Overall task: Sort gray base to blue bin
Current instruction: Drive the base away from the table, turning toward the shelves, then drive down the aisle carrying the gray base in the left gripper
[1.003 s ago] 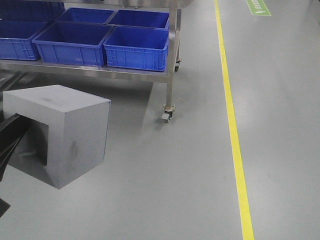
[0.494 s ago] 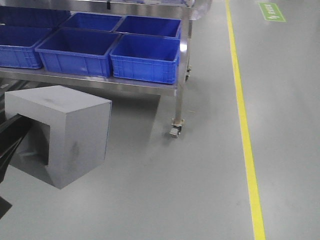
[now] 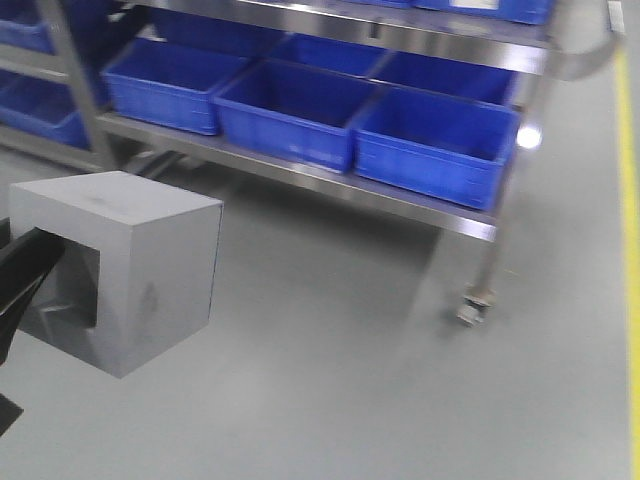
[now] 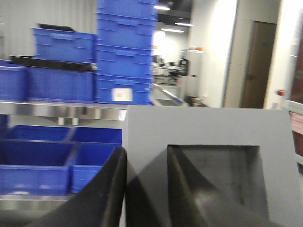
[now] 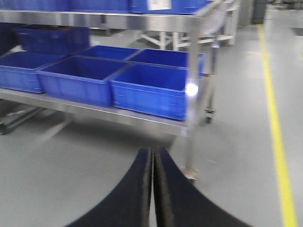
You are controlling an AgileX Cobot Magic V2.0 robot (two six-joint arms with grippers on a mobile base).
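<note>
Front view: the left gripper (image 3: 18, 272) is showing only as a black finger at the left edge, reaching into the open face of the gray base (image 3: 125, 265). The base is hanging at that finger in the left foreground with its recess facing left. It is well short of the rack and is not sitting in any bin. Behind it, a steel rack (image 3: 400, 196) is carrying a row of blue bins (image 3: 285, 138) on its lower shelf, all open-topped. A caster (image 3: 472, 306) is standing under the rack's right post. A yellow floor line (image 3: 630, 200) is running along the far right edge. The view is blurring.

Left wrist view: more bins are sitting on the lower shelf at left, with stacked blue crates (image 4: 125, 47) above them. The left gripper (image 4: 147, 152) is clamping one side wall of the base (image 4: 203, 125): one black finger (image 4: 106, 189) is pressing the outer face and the other is lying inside the square recess. A brown door (image 4: 258, 66) is showing at far right.

Right wrist view: bins (image 5: 151, 92) are lining the shelf at left and centre. The right gripper (image 5: 152, 152) is pinching closed, its fingers touching with nothing between them, hanging over bare floor in front of the rack's post (image 5: 191, 94). The yellow line (image 5: 274, 142) is running down the right.
</note>
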